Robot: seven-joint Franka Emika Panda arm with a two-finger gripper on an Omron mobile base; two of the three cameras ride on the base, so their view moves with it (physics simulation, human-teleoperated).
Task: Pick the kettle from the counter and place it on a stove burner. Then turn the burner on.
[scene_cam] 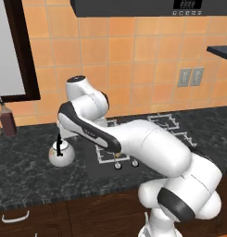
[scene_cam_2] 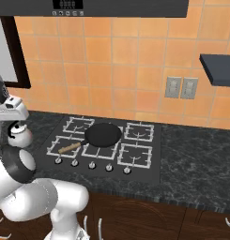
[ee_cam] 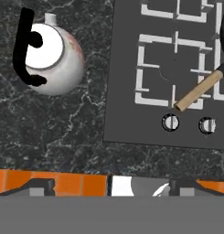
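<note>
Your item: kettle (ee_cam: 51, 59), upright on the surface (ee_cam: 49, 132), just beside the cooktop's (ee_cam: 127, 114) left edge. Fingers (ee_cam: 113, 186) spread wide, holding nothing, above the surface.

Counter (ee_cam: 54, 132): dark veined stone. Kettle (ee_cam: 51, 59) stands on it, beyond the left jaw; cooktop (ee_cam: 131, 91) set in beyond the right.

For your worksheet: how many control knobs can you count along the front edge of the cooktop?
5. The knobs sit in one row along the cooktop front edge: far left, next, middle, then, and far right. None looks hidden.
</note>
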